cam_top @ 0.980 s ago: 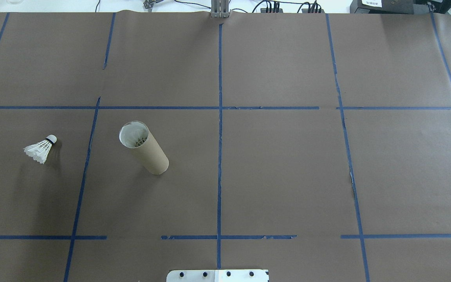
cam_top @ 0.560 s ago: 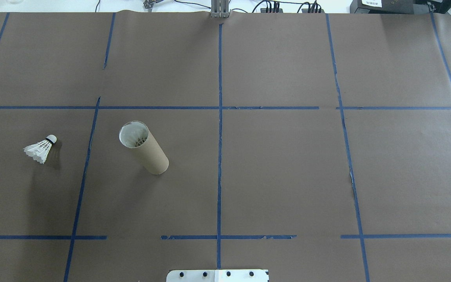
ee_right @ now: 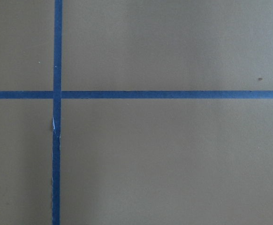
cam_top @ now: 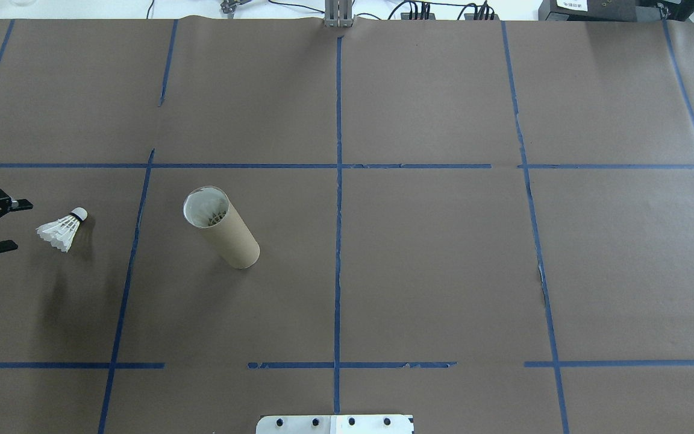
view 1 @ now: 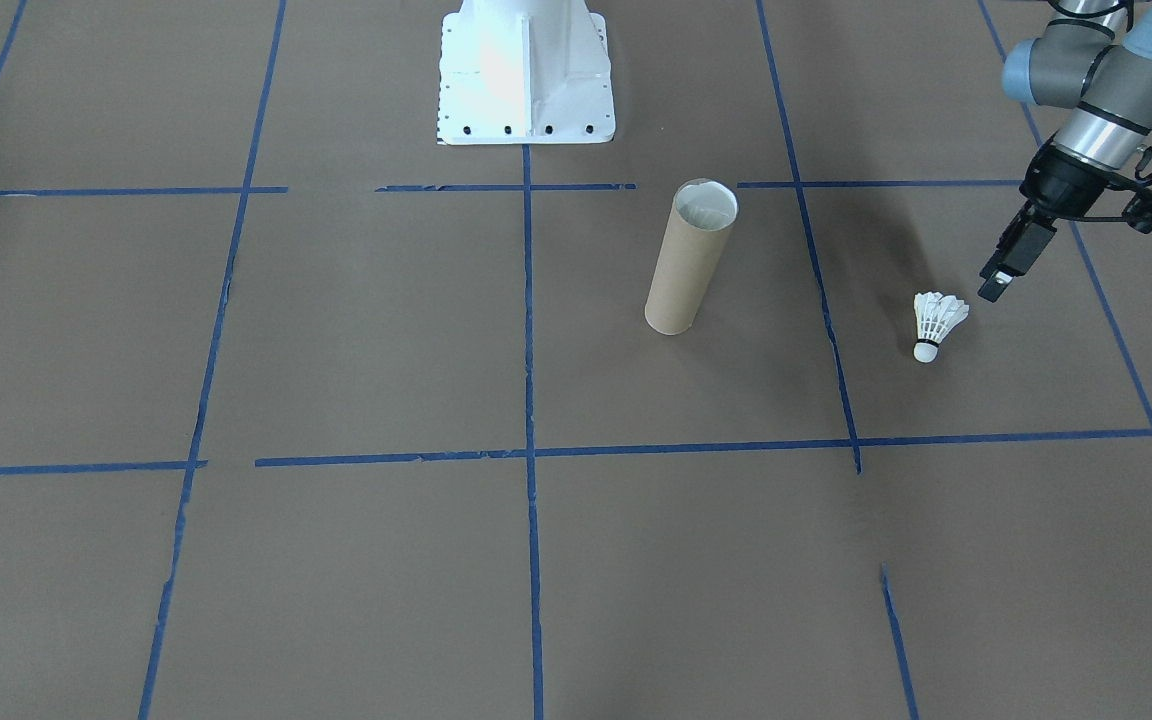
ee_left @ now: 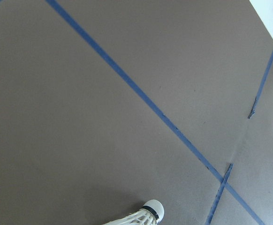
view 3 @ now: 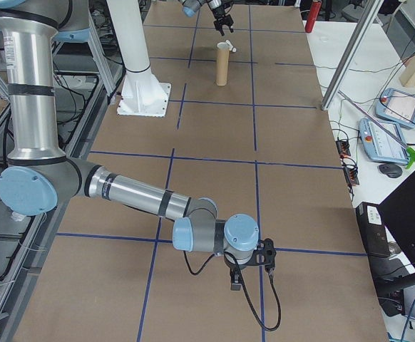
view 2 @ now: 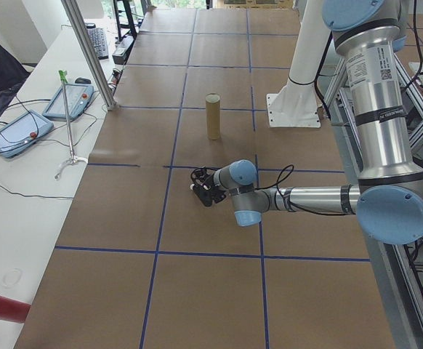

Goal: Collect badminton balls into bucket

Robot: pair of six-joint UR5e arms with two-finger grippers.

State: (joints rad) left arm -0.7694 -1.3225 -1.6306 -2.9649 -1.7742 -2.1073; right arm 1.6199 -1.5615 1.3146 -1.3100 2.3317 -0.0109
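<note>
Left gripper [cam_top: 14, 225] hovers at the worktop's left edge with its two black fingers spread apart, holding nothing, just beside the feathered skirt of the shuttlecock [cam_top: 61, 231]. That shuttlecock lies on its side on the brown paper, its white cork tip with a thin black band pointing away from the gripper, toward the cardboard tube [cam_top: 221, 228]. From the overhead camera, the tube stands upright nearer the worktop's middle, well apart from the shuttlecock across a blue tape line [cam_top: 133, 241], and white feathers show inside its open mouth. Right gripper [view 3: 252, 269] hangs low over the paper near the worktop's right end; whether its fingers are apart or together cannot be told.
</note>
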